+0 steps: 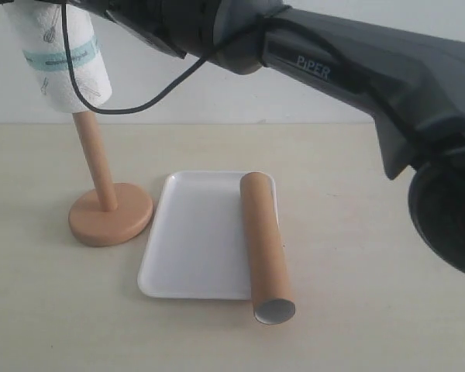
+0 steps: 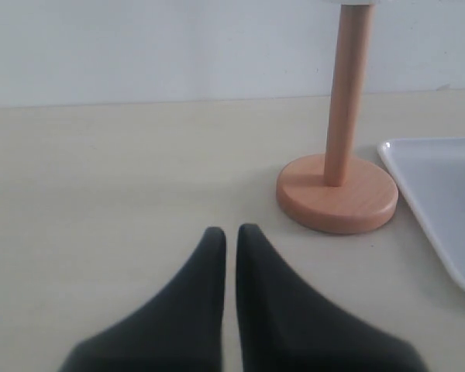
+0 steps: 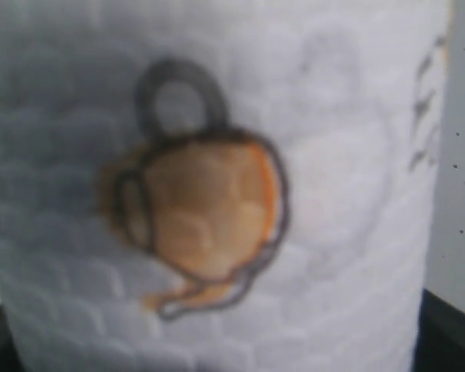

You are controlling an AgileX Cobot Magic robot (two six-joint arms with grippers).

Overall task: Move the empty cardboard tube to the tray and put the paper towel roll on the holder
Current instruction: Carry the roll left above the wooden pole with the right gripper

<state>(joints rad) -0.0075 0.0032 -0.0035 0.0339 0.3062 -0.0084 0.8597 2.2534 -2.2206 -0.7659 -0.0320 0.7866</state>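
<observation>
Roll [image 1: 62,58], upper left, over holder [image 1: 108,217] rod: grasped by right gripper [image 1: 85,6]. Tube [image 1: 265,248]: on tray [image 1: 194,232], right edge, centre. Left gripper [image 2: 231,236]: clenched, empty.

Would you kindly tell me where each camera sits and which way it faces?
Exterior: off the arms, above the table, looking down across it to the wall, at the tray, cardboard tube and holder; the right arm crosses overhead.
Left wrist: low over the table, facing the holder and tray; the shut left gripper shows in the foreground.
Right wrist: close against the paper towel roll; only dark fingers show.
Shared: exterior and left wrist see holder and tray; exterior and right wrist, the roll.
</observation>
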